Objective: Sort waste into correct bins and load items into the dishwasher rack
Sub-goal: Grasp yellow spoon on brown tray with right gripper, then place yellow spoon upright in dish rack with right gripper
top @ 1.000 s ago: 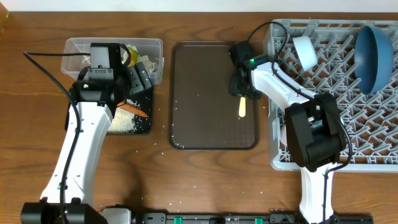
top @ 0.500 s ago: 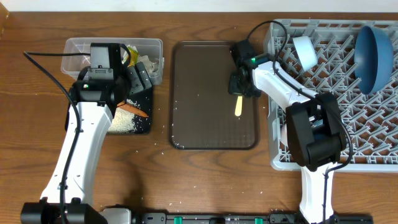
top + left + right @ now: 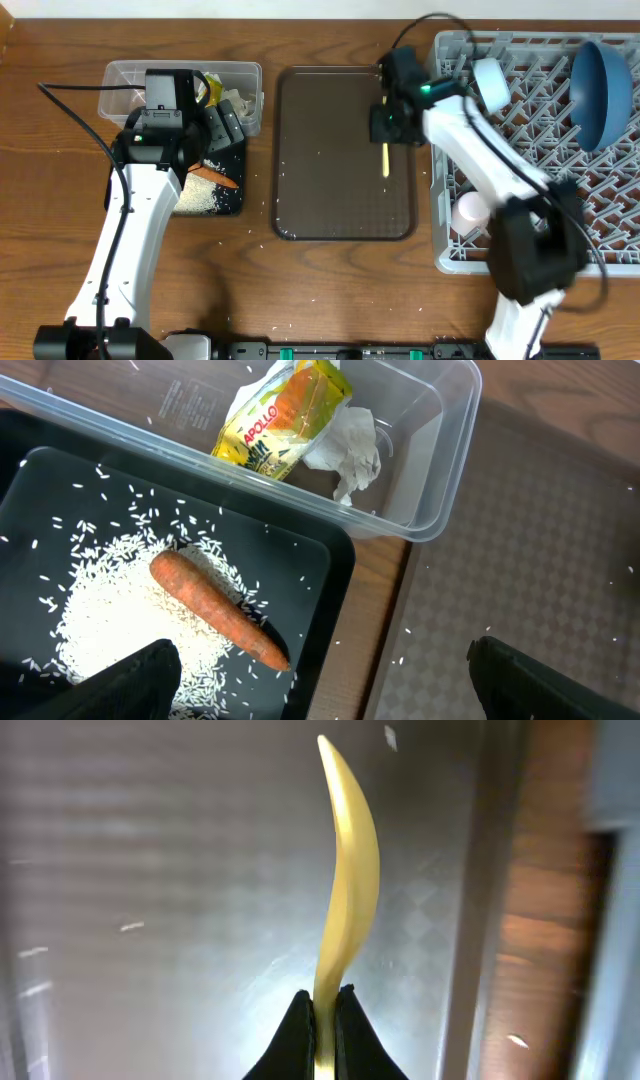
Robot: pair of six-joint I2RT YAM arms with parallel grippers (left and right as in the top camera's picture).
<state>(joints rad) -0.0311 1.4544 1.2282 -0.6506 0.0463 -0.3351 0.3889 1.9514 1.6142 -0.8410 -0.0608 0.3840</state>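
Observation:
My right gripper is shut on the pale yellow spoon and holds it above the right side of the dark brown serving tray. In the right wrist view the spoon sticks out from the shut jaws. My left gripper is open and empty over the black tray. That tray holds the carrot and the rice. The wrapper lies in the clear tub. The grey rack holds the dark blue bowl, a pale cup and a pinkish cup.
The clear tub and black tray sit at the left, under my left arm. Loose rice grains lie on the wood near the serving tray's front left corner. The rack's left wall stands close to the right of the spoon.
My right gripper has risen with the spoon and moved a little toward the far edge. The right arm now reaches over the rack's left part. The left arm has not moved.

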